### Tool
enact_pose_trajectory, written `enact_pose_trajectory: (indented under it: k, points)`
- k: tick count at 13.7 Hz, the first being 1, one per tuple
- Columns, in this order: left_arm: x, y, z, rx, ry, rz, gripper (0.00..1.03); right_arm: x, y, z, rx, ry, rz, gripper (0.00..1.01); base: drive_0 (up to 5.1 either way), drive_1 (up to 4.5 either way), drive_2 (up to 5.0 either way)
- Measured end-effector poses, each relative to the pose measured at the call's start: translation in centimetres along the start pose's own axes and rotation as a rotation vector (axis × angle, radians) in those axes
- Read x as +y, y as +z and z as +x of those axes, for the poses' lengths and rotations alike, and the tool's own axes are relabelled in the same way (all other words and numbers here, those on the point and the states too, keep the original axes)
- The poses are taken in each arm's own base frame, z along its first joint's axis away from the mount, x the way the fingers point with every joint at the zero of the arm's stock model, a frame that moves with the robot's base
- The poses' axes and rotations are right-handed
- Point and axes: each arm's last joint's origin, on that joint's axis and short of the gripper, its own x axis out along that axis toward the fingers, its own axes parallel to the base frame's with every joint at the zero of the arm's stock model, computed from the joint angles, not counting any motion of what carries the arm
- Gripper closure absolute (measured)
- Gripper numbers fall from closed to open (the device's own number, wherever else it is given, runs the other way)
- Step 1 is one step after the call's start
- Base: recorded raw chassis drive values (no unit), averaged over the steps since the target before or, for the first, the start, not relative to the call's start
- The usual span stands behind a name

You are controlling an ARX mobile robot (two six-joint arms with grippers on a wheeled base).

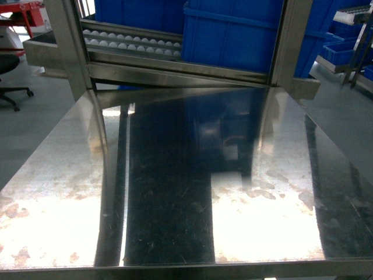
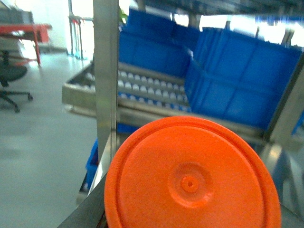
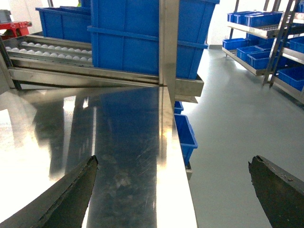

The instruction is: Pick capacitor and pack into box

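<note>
Orange capacitor in left hand, right hand (image 3: 173,190) spread wide over the tabletop (image 1: 175,192); next, pack it into the box.

Grey floor (image 3: 228,118), steel table (image 1: 175,192) glaring under lights, blue bins (image 1: 233,35) on roller rack (image 1: 131,44), office chair (image 1: 9,76).

Spread right tool (image 3: 173,190) above steel table (image 3: 128,142)

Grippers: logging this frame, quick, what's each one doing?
Left: holding an orange capacitor; it fills the lower middle of its wrist view, fingers barely seen.
Right gripper: open, holding nothing, over the steel table.
</note>
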Motion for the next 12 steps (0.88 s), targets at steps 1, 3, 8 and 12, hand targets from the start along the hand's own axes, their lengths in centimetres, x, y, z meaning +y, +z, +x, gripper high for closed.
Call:
enact_pose_trajectory:
  k: [1, 3, 8, 12]
  points:
    - [0.7, -0.4, -0.7, 0.049, -0.020, 0.051, 0.59, 0.0, 0.0, 0.0, -0.001, 0.000, 0.000, 0.03, 0.0, 0.00, 0.0]
    - [2.8, -2.4, -2.7, 0.071, -0.009, 0.091, 0.59, 0.0, 0.0, 0.0, 0.000, 0.000, 0.000, 0.03, 0.0, 0.00, 0.0]
    - [5.3, -5.0, -5.8, 0.071, -0.013, 0.095, 0.59, 0.0, 0.0, 0.0, 0.000, 0.000, 0.000, 0.03, 0.0, 0.00, 0.0]
    - [7.0, -6.1, -7.6, 0.071, -0.021, 0.095, 0.59, 0.0, 0.0, 0.0, -0.001, 0.000, 0.000, 0.03, 0.0, 0.00, 0.0]
